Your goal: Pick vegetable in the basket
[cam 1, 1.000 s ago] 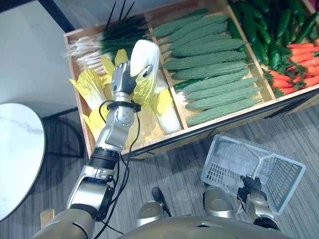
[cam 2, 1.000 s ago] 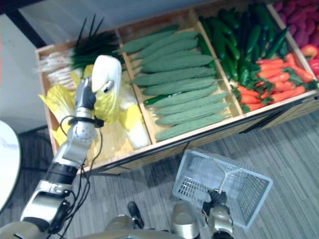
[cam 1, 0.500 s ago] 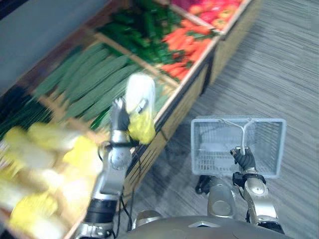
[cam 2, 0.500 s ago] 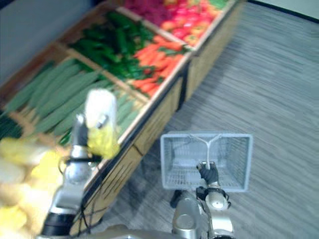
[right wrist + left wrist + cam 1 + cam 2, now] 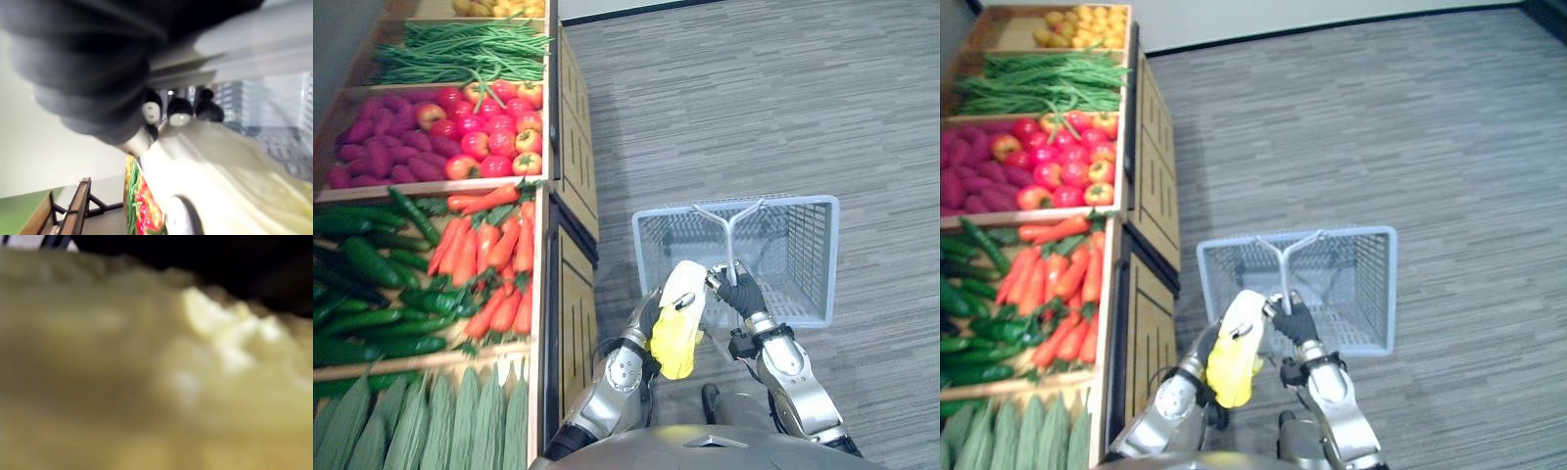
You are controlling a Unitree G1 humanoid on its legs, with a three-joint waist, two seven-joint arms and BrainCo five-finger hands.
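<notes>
My left hand [image 5: 649,315] is shut on a napa cabbage [image 5: 677,321], white at the stem and yellow at the leaves, which also shows close up in the left wrist view [image 5: 156,382]. The cabbage hangs upright just outside the near rim of a pale blue-grey mesh basket [image 5: 803,211], close to its left corner. My right hand [image 5: 741,294] is shut on the basket's wire handle [image 5: 729,225], right beside the cabbage. In the right wrist view its dark fingertips [image 5: 178,110] curl under the handle bar [image 5: 244,54], with the cabbage [image 5: 220,166] below.
A wooden produce stand [image 5: 570,196] runs along the left, with carrots [image 5: 494,264], red fruit [image 5: 489,147], green beans [image 5: 460,54], dark green peppers [image 5: 362,284] and ridged green gourds [image 5: 431,421]. Grey carpet [image 5: 783,88] lies around the basket.
The camera has swung right from the stand to the floor. My left hand has carried the cabbage off the stand to the basket's near rim. My right hand still holds the handle.
</notes>
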